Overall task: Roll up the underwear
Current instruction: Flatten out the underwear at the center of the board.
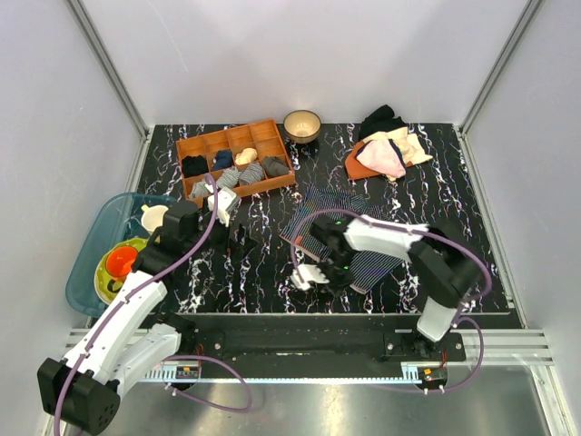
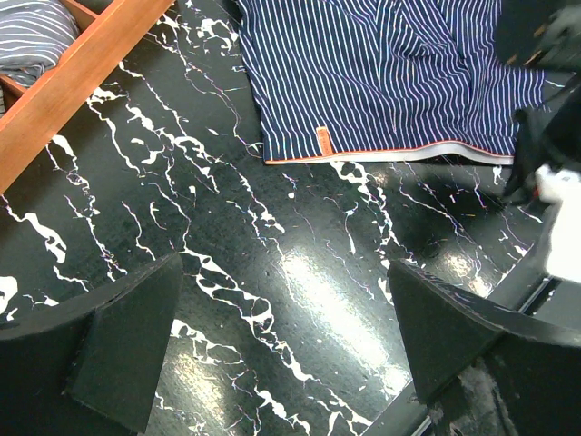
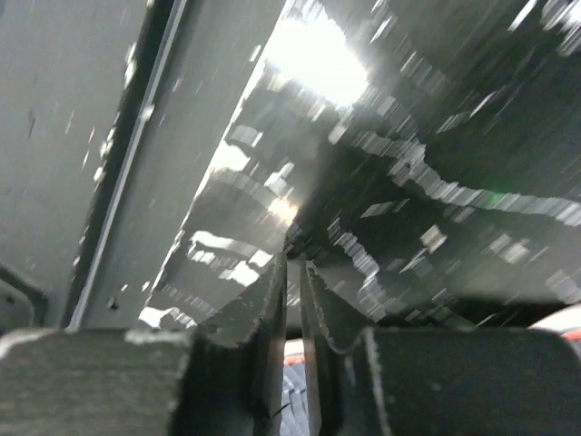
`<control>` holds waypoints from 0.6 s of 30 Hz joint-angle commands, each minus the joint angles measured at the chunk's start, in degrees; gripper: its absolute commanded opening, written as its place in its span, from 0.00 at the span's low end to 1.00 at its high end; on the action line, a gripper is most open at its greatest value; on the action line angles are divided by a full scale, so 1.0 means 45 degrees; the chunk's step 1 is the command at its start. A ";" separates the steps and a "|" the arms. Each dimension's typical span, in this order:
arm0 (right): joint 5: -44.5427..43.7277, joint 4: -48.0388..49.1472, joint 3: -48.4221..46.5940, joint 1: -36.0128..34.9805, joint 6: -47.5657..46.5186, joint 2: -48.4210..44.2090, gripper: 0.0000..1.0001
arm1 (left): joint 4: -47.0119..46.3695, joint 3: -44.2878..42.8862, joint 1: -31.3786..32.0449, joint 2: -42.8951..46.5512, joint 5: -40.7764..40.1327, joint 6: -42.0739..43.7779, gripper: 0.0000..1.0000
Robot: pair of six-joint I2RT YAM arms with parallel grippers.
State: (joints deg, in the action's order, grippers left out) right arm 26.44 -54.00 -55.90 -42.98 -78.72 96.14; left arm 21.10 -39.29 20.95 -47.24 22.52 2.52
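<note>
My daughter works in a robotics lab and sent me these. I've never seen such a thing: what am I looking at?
These are two robot arms, left and right, bolted at the near edge of a black marbled table, each ending in a two-finger gripper. The wide picture comes from a camera fixed above and behind them; the other two come from cameras on the wrists, looking past each arm's fingers. On the table lie striped navy underwear, a wooden tray of rolled cloths, a bowl and a heap of clothes. The left gripper is open and empty. The right gripper is nearly shut; its blurred view shows a sliver of striped cloth between the fingers, but it holds nothing: that is the underwear lying on the table beyond them.
</note>
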 commanded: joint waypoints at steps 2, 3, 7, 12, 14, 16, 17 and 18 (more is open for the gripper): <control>0.1701 -0.0401 -0.3603 -0.1288 0.2644 0.2325 0.30 | -0.0393 -0.0469 -0.0027 0.0050 0.0151 0.0123 0.99; 0.1955 -0.0867 -0.4000 -0.1288 0.2765 0.2598 0.36 | -0.0393 -0.0488 -0.0027 0.0049 0.0151 0.0123 0.99; 0.2485 -0.1243 -0.4181 -0.1172 0.2806 0.1238 0.46 | -0.0665 -0.0410 -0.0027 0.0186 0.0190 -0.0130 0.99; 0.2523 -0.1320 -0.2463 0.1283 0.2104 -0.1746 0.50 | -0.1330 -0.0020 -0.0027 0.0206 0.0849 -0.0857 0.99; 0.2544 -0.1399 -0.1588 0.2475 0.1230 -0.2532 0.51 | -0.1544 0.0156 -0.0007 0.0089 0.2665 -0.0640 0.99; 0.2195 -0.1671 -0.0902 0.4370 0.0194 -0.3626 0.53 | -0.1779 0.0002 0.0245 -0.0340 0.3759 -0.0639 0.99; 0.1960 -0.1692 -0.0202 0.5072 -0.0895 -0.3958 0.54 | -0.1837 -0.0077 0.1059 -0.0496 0.3610 -0.0658 0.99; 0.1725 -0.1769 0.0114 0.6162 -0.1466 -0.4503 0.55 | -0.1935 -0.0097 0.1724 -0.0788 0.3337 -0.0659 0.99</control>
State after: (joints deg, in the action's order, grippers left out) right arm 36.53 -58.11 -62.19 -26.65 -73.08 82.52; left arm 17.74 -38.89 21.67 -47.97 30.70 -0.12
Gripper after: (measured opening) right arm 0.535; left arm 0.985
